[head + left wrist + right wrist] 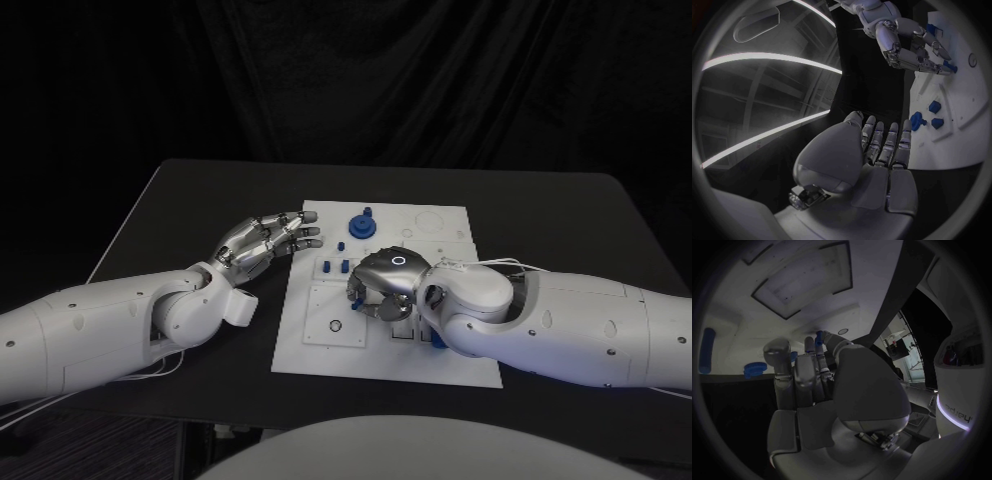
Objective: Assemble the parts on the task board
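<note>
White task board (433,365) lies mid-worktop (188,200), and we bend our right hand (387,285) over its centre, fingers curled onto a small blue part (819,338), probably to seat it, while our left hand (267,240) waits beside the board, fingers loosely spread and holding nothing.

The white rectangular task board (433,365) lies flat mid-counter. Blue parts on it: a round knobbed piece (364,226) near the far edge, small pegs (336,266) mid-board.
</note>
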You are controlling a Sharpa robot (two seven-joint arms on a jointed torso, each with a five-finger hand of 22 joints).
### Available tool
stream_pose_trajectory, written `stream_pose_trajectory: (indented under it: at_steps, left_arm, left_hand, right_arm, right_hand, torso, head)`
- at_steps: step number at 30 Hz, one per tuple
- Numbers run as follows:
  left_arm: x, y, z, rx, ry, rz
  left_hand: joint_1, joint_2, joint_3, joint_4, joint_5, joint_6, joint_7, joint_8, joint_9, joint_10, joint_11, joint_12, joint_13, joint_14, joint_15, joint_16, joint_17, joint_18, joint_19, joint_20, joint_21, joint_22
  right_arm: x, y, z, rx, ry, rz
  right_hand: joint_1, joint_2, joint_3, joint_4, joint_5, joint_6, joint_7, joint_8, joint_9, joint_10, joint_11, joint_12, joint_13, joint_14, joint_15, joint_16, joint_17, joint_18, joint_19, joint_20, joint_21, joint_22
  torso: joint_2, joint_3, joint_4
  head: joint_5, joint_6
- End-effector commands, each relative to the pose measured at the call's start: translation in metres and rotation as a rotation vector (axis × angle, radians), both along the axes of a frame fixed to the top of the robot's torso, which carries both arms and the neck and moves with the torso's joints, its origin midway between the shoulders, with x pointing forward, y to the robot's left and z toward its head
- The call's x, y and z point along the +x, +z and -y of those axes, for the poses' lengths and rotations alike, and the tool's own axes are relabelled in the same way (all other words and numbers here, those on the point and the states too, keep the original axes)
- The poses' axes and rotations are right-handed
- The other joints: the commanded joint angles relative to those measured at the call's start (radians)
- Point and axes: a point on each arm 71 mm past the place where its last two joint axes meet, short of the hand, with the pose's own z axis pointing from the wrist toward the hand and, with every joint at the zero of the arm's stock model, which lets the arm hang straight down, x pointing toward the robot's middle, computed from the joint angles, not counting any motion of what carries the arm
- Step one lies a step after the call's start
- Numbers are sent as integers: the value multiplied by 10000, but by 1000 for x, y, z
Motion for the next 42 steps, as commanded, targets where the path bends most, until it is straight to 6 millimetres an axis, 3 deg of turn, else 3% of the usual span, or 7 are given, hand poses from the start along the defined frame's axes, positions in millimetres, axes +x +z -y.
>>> stream_pose_trajectory:
  at_steps: [1,7,13,25,42]
  left_arm:
    - [0,0,1,-145,-62,-15]
    - [0,-1,1,-130,-67,-34]
    - [0,-2,1,-123,-85,-68]
    - [-1,-5,1,-103,-106,-165]
    - [-2,-8,1,-60,-132,-273]
  left_hand:
    - [17,74,73,-18,84,18,45,60,-4,-6,56,22,3,-38,15,39,16,35,77,-6,2,-14]
    - [23,81,89,-19,98,28,46,63,-3,-6,59,22,3,-41,16,37,16,35,78,-7,2,-20]
    - [32,91,112,-21,116,43,50,67,0,-7,60,21,3,-43,16,38,16,34,80,-7,2,-27]
    - [42,104,136,-24,127,40,52,69,-1,-10,59,20,2,-51,16,31,15,33,81,-8,1,-34]
    - [57,110,167,-31,134,37,55,70,-2,-16,53,17,2,-57,15,30,14,32,82,-11,-1,-45]
  right_arm:
    - [-2,-1,-2,-86,134,-29]
    - [-3,-1,-4,-41,259,-28]
    - [-3,-1,-5,39,265,-124]
    - [-2,-3,-4,-16,144,-287]
    - [0,-5,-2,-236,-46,-371]
  right_hand:
    - [-153,-53,-56,118,-136,-435,-48,-274,-161,-189,35,-59,4,-93,21,-37,-53,-98,-97,19,-97,989]
    - [-357,-97,-263,298,-250,-621,-58,-354,-302,-246,47,59,112,-140,43,-35,-80,-78,-154,66,-151,975]
    - [-221,-17,-292,268,-182,-325,33,-211,-306,-217,8,202,216,-158,10,-29,-96,-64,-169,56,-154,972]
    - [-31,26,-272,180,38,-263,70,-209,-361,-223,5,310,299,-382,8,-303,-529,18,-370,51,-648,855]
    - [25,-23,-498,153,101,-671,-22,-389,-639,-1417,320,333,476,-789,270,-604,-998,108,-807,249,-1472,685]
  torso:
    - [-1,1,-1]
    - [1,-1,3]
    - [3,-2,3]
    - [1,0,1]
    - [0,0,3]
  head:
    - [16,-1]
    - [12,-1]
    - [12,-1]
    - [7,-1]
    - [22,-1]
